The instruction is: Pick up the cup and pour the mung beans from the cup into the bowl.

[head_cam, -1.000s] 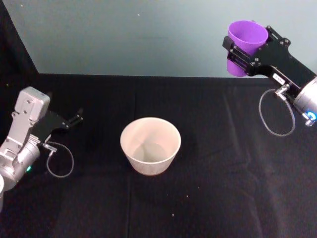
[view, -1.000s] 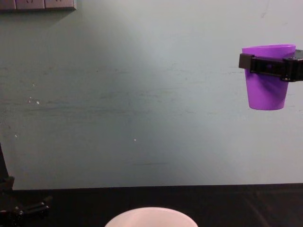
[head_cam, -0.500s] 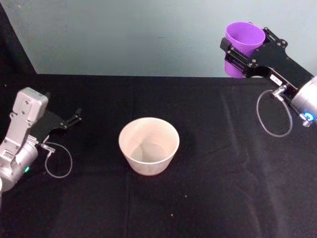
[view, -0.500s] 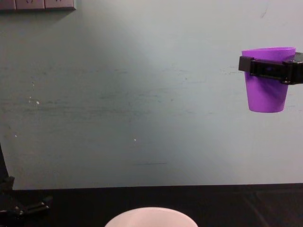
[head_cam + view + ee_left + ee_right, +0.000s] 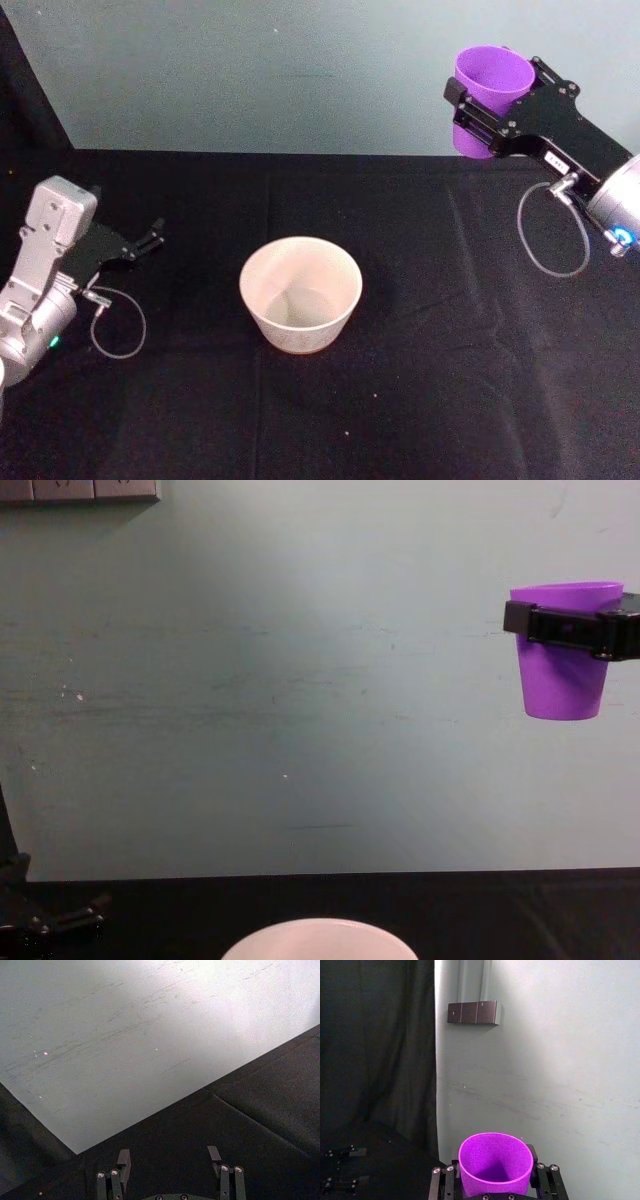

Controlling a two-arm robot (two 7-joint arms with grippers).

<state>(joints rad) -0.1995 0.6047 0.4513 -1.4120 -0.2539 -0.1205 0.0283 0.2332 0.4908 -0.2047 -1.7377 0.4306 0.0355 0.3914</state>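
cup (image 5: 491, 80) upper right, upright, clamped below its rim by right gripper (image 5: 478, 112); likely light, stiff, slippery plastic. bowl (image 5: 300, 332) at centre. left gripper (image 5: 152, 236) idle at left, fingers apart.

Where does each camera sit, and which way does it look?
Head: high on the robot, looking down at the table, the bowl, the open left gripper and the right gripper holding the cup aloft.
Chest: lower, facing the wall; bowl rim below, cup upper right.
Left wrist: on the left arm, looking past its fingers at table and wall.
Right wrist: on the right arm, looking over the cup at the wall.
Head and chest share bowl and cup.
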